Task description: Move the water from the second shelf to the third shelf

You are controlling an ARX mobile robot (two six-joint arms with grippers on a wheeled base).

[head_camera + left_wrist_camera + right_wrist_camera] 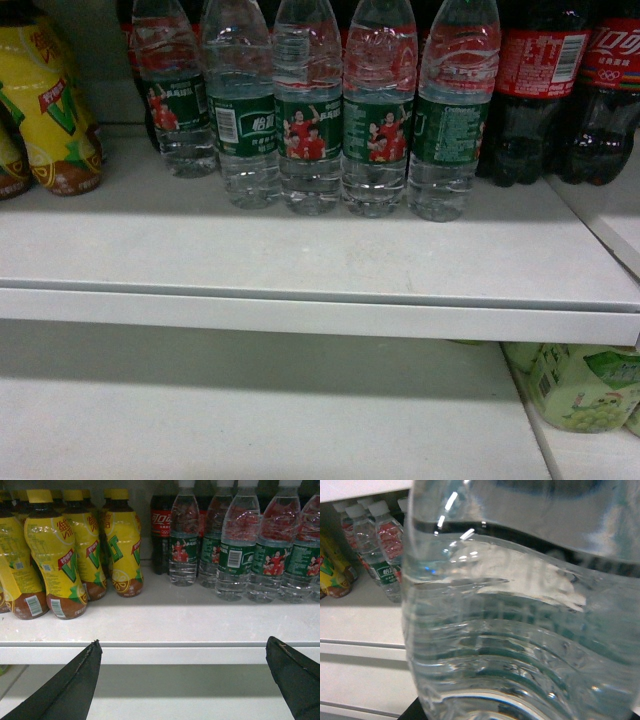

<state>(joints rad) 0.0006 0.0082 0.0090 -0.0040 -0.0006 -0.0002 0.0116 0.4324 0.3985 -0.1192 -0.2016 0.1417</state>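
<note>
A white shelf (320,255) carries a row of water bottles (310,120) standing upright between yellow drink bottles (52,555) on the left and dark cola bottles (540,90) on the right, with a lower shelf (250,410) bare in front below. One ribbed water bottle (520,630) fills the right wrist view, apparently held by the right hand, though its grip cannot be told; full, it should be weighty, slick and slightly yielding, best taken around the ribbed middle. The left hand (182,680) hangs open before the shelf edge, holding nothing.
</note>
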